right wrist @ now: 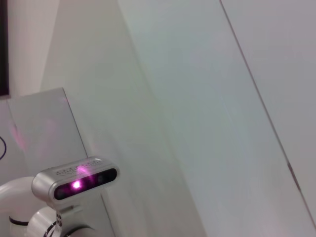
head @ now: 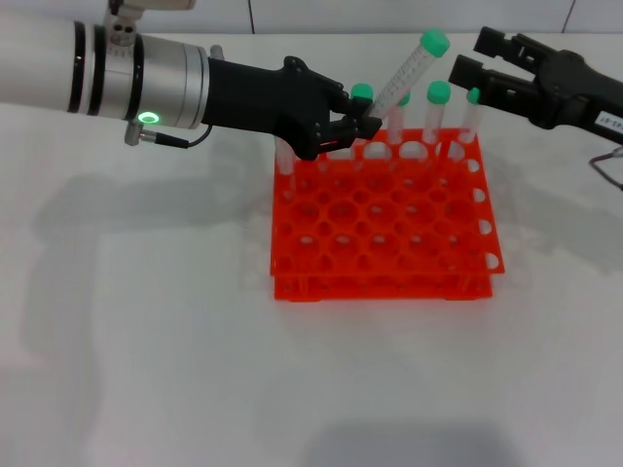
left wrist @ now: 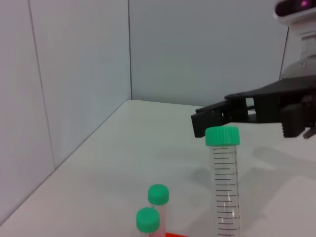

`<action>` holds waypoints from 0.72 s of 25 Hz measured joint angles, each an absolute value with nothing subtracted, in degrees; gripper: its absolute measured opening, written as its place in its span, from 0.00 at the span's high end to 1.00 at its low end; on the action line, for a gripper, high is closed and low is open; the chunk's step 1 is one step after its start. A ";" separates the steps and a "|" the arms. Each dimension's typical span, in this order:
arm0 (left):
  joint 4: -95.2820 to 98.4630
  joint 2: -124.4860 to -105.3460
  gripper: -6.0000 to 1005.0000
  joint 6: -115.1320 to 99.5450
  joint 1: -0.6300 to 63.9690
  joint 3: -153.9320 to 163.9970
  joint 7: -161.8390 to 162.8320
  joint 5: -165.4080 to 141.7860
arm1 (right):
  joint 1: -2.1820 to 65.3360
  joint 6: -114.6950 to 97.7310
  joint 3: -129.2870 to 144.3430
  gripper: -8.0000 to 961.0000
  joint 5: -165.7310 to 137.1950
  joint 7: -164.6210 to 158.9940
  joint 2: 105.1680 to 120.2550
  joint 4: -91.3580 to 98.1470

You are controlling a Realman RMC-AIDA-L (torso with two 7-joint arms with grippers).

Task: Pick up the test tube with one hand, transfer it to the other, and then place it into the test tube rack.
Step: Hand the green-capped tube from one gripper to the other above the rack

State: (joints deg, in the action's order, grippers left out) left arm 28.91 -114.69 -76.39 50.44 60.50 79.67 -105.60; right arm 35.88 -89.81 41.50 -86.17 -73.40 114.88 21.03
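Note:
My left gripper (head: 364,125) is shut on the lower part of the test tube (head: 403,78) and holds it tilted above the back row of the orange-red test tube rack (head: 384,255). The tube's green cap points up towards my right gripper (head: 473,54), which is open and a short way from the cap, not touching it. In the left wrist view the held tube (left wrist: 224,187) stands in front, with the right gripper's black fingers (left wrist: 217,116) just behind its cap. The right wrist view shows none of these.
Several other green-capped tubes (head: 437,109) stand in the rack's back row; two of them (left wrist: 158,195) show in the left wrist view. The rack stands on a white table (head: 146,341) with white walls (left wrist: 79,74) behind. A cable (head: 608,170) lies at the far right.

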 joint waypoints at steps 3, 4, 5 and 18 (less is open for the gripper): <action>28.77 -114.70 0.76 -76.15 50.87 60.49 79.69 -105.78 | 36.68 -89.62 41.59 0.12 -85.67 -71.37 115.40 18.78; 28.74 -114.69 0.76 -76.08 50.96 60.49 79.71 -105.80 | 37.16 -89.52 41.54 0.12 -85.47 -70.62 115.42 17.52; 28.74 -114.69 0.76 -76.02 50.99 60.48 79.72 -105.81 | 37.47 -89.42 41.53 0.12 -85.24 -70.12 115.43 16.78; 28.54 -115.18 0.75 -75.44 50.98 60.58 79.72 -106.00 | 39.84 -86.97 41.89 0.13 -82.32 -64.44 116.10 11.76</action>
State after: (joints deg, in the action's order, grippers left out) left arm 28.54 -115.18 -75.44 50.97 60.58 79.72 -106.00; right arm 39.84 -86.98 41.89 -82.32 -64.44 116.10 11.76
